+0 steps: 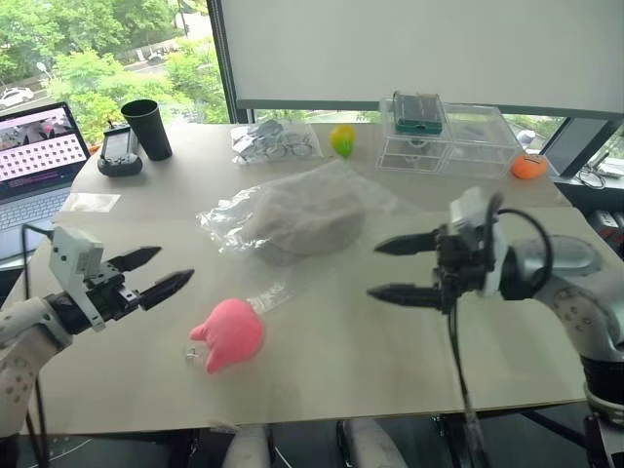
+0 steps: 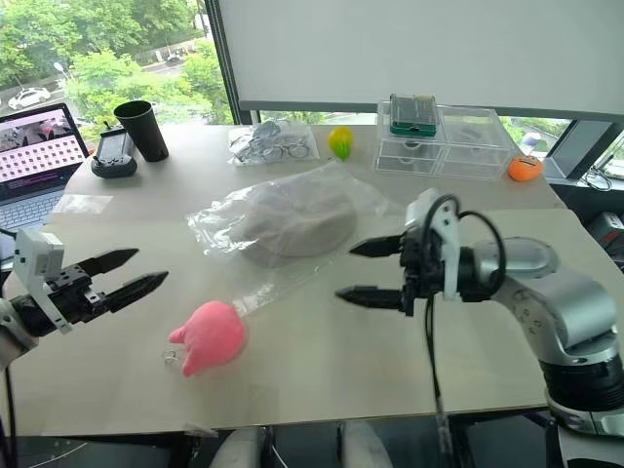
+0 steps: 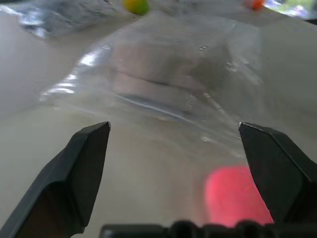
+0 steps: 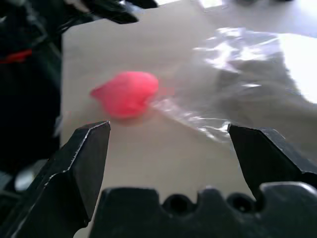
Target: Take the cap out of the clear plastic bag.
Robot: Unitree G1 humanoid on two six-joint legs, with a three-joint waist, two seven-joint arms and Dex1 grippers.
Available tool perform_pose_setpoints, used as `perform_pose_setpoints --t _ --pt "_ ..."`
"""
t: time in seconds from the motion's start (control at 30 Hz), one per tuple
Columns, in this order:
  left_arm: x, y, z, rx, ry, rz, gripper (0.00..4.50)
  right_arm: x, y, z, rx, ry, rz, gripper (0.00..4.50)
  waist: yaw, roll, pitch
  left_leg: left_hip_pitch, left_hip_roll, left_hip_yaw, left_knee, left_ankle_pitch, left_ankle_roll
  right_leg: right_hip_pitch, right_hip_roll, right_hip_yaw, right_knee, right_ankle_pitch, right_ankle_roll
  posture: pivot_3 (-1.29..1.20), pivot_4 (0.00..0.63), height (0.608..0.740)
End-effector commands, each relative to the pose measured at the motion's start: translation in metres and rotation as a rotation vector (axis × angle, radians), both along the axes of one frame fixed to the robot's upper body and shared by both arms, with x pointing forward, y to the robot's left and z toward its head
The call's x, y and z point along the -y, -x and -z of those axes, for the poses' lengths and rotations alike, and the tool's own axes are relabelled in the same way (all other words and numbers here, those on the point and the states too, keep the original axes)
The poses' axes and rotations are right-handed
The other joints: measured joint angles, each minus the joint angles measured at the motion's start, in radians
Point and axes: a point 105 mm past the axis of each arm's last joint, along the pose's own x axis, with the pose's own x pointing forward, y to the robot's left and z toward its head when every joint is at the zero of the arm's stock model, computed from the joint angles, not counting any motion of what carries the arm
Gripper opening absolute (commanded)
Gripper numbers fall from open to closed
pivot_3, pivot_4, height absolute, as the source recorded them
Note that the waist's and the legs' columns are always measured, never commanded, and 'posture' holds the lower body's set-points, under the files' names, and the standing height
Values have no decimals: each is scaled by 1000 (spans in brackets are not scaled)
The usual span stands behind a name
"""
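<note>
On my left, the left gripper (image 1: pixel 161 272) hangs above the table (image 1: pixel 409 361) with its two black fingers spread wide and nothing between them. Ahead of its tips and off to their right lies the pink plush toy (image 1: pixel 229 334), near but not touching. Further ahead of the same fingers sits the clear plastic bag (image 1: pixel 226 216), crinkled and flat on the table, with the cap (image 1: pixel 302 222) inside it as a pale rounded mound. A thin tail of the bag runs back toward the toy; I can't tell whether the two touch.

On the far side of the bag, the right gripper (image 1: pixel 387 268) points back across toward the left one, fingers also wide apart and empty, its tips just short of the bag's near edge and above the table.

I judge this as the approach step: nothing gripped, the cap fully bagged. Next I'd need one gripper to pin or pinch the plastic while the other finds the opening, whose side I can't make out. The film is thin and slippery, so I'd expect it to bunch.
</note>
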Motion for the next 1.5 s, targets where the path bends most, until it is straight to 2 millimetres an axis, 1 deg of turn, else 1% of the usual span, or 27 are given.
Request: perform_pose_setpoints --t 0.03,0.1,0.2,0.3,0.37,0.47,0.53,0.63,0.7,0.73,0.8,0.87,0.9,0.93,1.07,1.1,1.17,1.23,1.27,1.3,1.37,1.4,1.5 --pt "22 13 8 -48 -83 171 4448 -11 5 -10 77 11 -54 4500 3 0 0 0 0 1 0 0 0 0 0 0 0 -1 -1 0 150 740" --pt "26 15 16 -67 -111 203 4448 -13 4 -11 84 2 -48 4500 4 0 0 0 0 1 0 0 0 0 -1 0 0 -1 -1 0 150 740" --pt "29 13 25 -75 -125 216 4448 -13 3 -9 87 6 -39 4500 5 0 0 -3 0 0 0 0 0 -3 0 0 0 2 4 0 150 740" --pt "27 14 47 -108 -212 239 4448 -13 2 -6 90 18 -20 4500 6 0 0 -4 0 0 0 0 0 -3 0 0 0 2 4 0 150 740" --pt "32 14 63 -128 -254 269 4448 -12 4 -5 89 16 -10 4500 6 0 0 -3 0 0 0 0 0 -3 0 0 0 2 4 0 150 740" --pt "34 15 88 -148 -353 303 4448 -11 3 -6 98 18 11 4500 6 0 0 -3 0 0 0 0 0 -3 0 0 0 2 4 0 150 740" --pt "37 14 93 -144 -356 316 4448 -10 3 -6 100 15 21 4500 6 0 0 -3 0 0 0 0 0 -3 0 0 0 2 4 0 150 740" --pt "40 10 90 -121 -330 308 4448 -9 3 -5 104 21 35 4500 8 0 0 -3 0 0 0 0 0 -3 0 0 0 2 4 0 150 740" --pt "40 9 88 -116 -317 310 3914 -9 3 -4 104 22 42 4500 9 0 0 -3 0 0 0 0 0 -3 0 0 0 2 5 0 150 740" --pt "41 9 88 -116 -314 312 3751 -9 3 -3 103 22 45 4500 9 0 0 -3 0 0 0 0 0 -2 0 0 0 2 5 0 150 740" --pt "41 9 87 -116 -311 315 2892 -9 3 -2 104 22 49 4500 9 0 0 -3 0 0 0 0 0 -2 0 0 0 2 5 0 150 740" --pt "41 10 87 -117 -306 314 2160 -9 2 -1 105 22 52 4500 9 0 0 -3 0 0 0 0 0 -2 0 0 0 2 5 0 150 740" --pt "42 10 87 -117 -303 316 1919 -10 2 -1 105 22 54 4500 9 0 0 -3 0 0 0 0 0 -2 0 0 1 2 5 0 150 740" --pt "42 11 87 -118 -302 317 1467 -10 2 0 106 23 56 4500 9 0 0 -2 0 0 0 0 0 -2 0 0 1 2 5 0 150 740" --pt "46 15 87 -124 -298 327 219 -9 0 1 112 26 64 4500 8 0 0 -2 0 0 0 0 0 -1 0 0 1 2 5 0 150 740" --pt "47 17 87 -127 -296 332 68 -9 -1 1 113 27 66 4500 8 0 0 -2 0 0 0 0 0 -1 0 0 1 2 5 0 150 740" --pt "49 19 85 -128 -289 335 68 -9 -1 2 113 29 66 4500 8 0 0 -2 0 0 0 0 0 -1 0 0 1 2 5 0 150 740" --pt "49 19 70 -118 -230 305 68 -9 -1 2 112 30 66 4500 8 0 0 -2 0 0 0 0 0 -1 0 0 1 2 5 0 150 740" --pt "47 18 56 -111 -177 277 68 -8 -2 3 111 31 68 4500 7 0 0 -2 0 0 0 0 0 -2 0 0 1 2 5 0 150 740" --pt "40 16 44 -103 -143 238 68 -7 -2 3 110 31 70 4500 7 -1 0 -2 0 0 0 0 0 -2 0 0 1 2 5 0 150 740" --pt "24 8 31 -78 -132 146 68 -7 -2 4 103 25 72 4500 6 -2 1 -3 0 0 0 0 0 -2 0 -1 1 2 5 0 150 740" --pt "13 4 28 -73 -135 91 68 -7 -2 4 100 21 72 4500 6 -2 1 -2 0 0 0 0 0 -2 0 -1 2 2 5 0 150 740" --pt "-11 -1 25 -82 -152 -15 68 -7 -2 4 93 13 71 4500 4 -2 1 -2 0 0 0 0 0 -2 0 0 2 2 5 0 150 740"
